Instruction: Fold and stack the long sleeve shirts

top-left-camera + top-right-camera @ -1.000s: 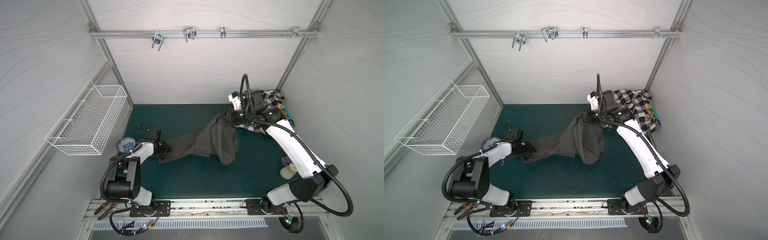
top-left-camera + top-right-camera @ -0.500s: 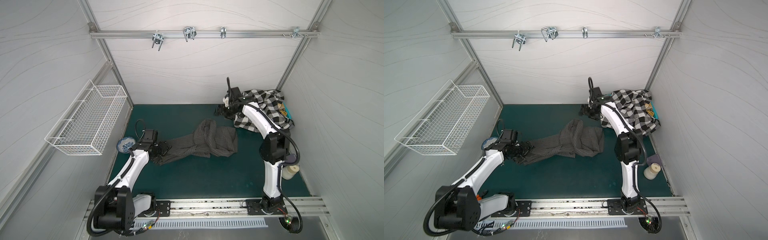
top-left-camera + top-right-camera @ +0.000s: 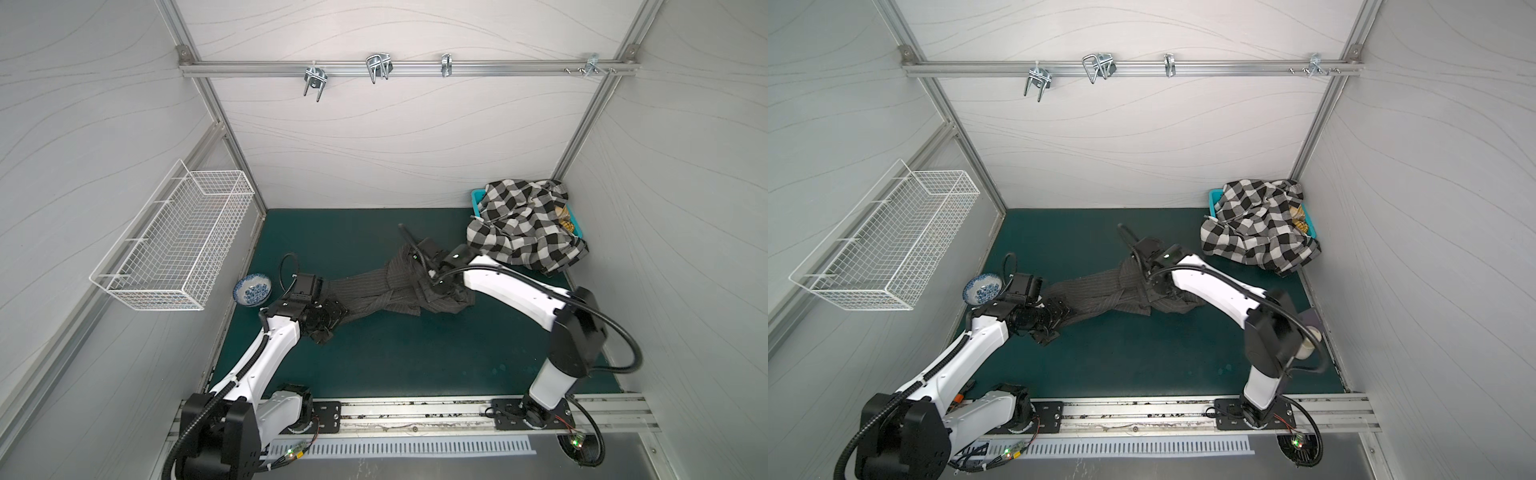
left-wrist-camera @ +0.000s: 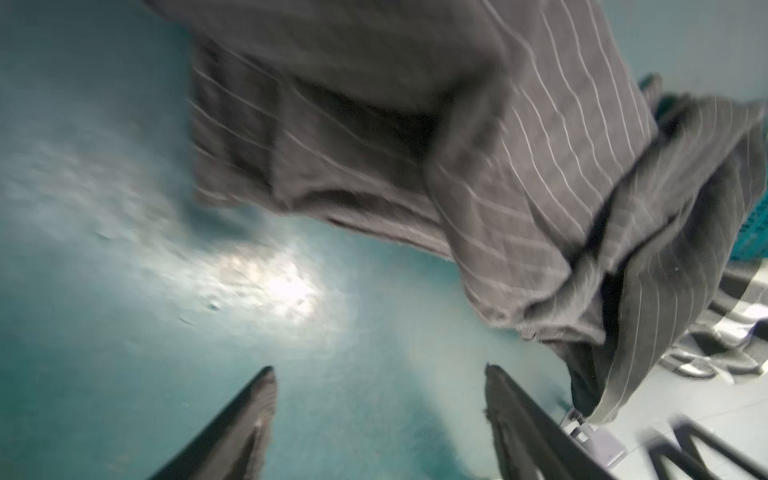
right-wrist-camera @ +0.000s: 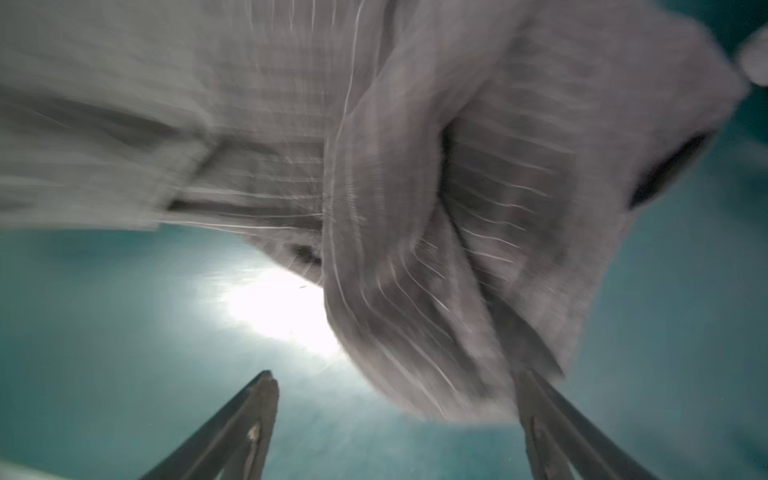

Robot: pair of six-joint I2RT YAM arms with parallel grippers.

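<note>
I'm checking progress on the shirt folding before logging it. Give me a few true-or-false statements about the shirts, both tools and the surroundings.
The pinstriped shirt is neatly folded. False: it lies crumpled and stretched across the mat.
The checked shirt is draped over the teal basket. True.
The left tool is clamped on cloth. False: its jaws stand open over bare mat.
The right tool is open. True.
A patterned bowl sits at the mat's left edge. True.
</note>
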